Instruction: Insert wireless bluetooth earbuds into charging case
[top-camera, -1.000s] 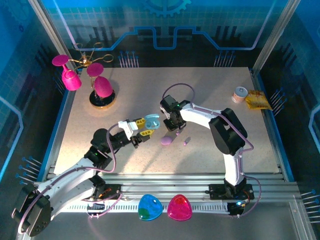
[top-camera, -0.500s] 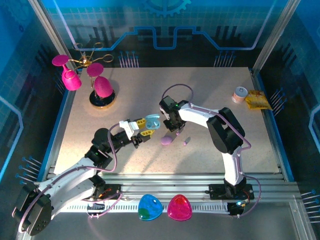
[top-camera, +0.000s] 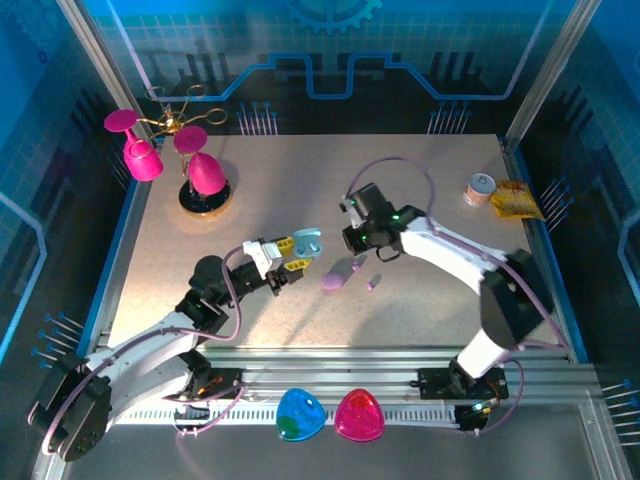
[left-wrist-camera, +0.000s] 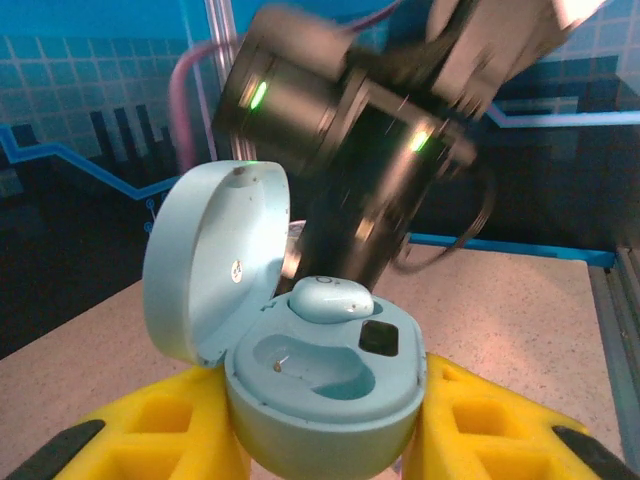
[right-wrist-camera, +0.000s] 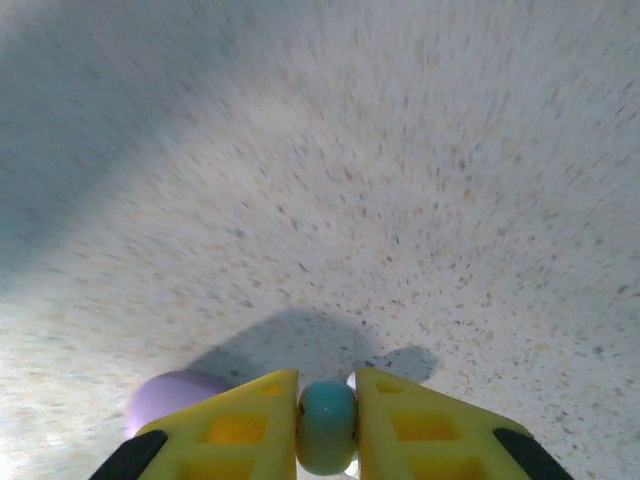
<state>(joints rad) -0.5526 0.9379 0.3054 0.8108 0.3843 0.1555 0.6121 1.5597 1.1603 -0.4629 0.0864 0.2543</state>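
Note:
My left gripper (top-camera: 298, 254) (left-wrist-camera: 325, 432) is shut on a pale blue charging case (top-camera: 307, 243) (left-wrist-camera: 320, 385), its lid open. One pale blue earbud (left-wrist-camera: 330, 298) sits in the far slot; the near slot (left-wrist-camera: 312, 365) is empty. Just right of the case, my right gripper (top-camera: 351, 243) (right-wrist-camera: 327, 400) is shut on another pale blue earbud (right-wrist-camera: 327, 427) a little above the table. A light purple case (top-camera: 333, 283) lies on the table with two purple earbuds (top-camera: 358, 264) (top-camera: 373, 284) beside it. A purple rounded shape (right-wrist-camera: 172, 393) peeks out behind my right gripper's left finger.
A gold stand with pink glasses (top-camera: 190, 160) stands at the back left. A small can (top-camera: 480, 188) and a yellow packet (top-camera: 516, 202) lie at the back right. A blue pebble case (top-camera: 300, 413) and a pink one (top-camera: 359, 415) rest on the front rail.
My right arm has swung its elbow out to the right and its gripper has drawn slightly right of the held case, uncovering a purple earbud. The left arm has barely moved.

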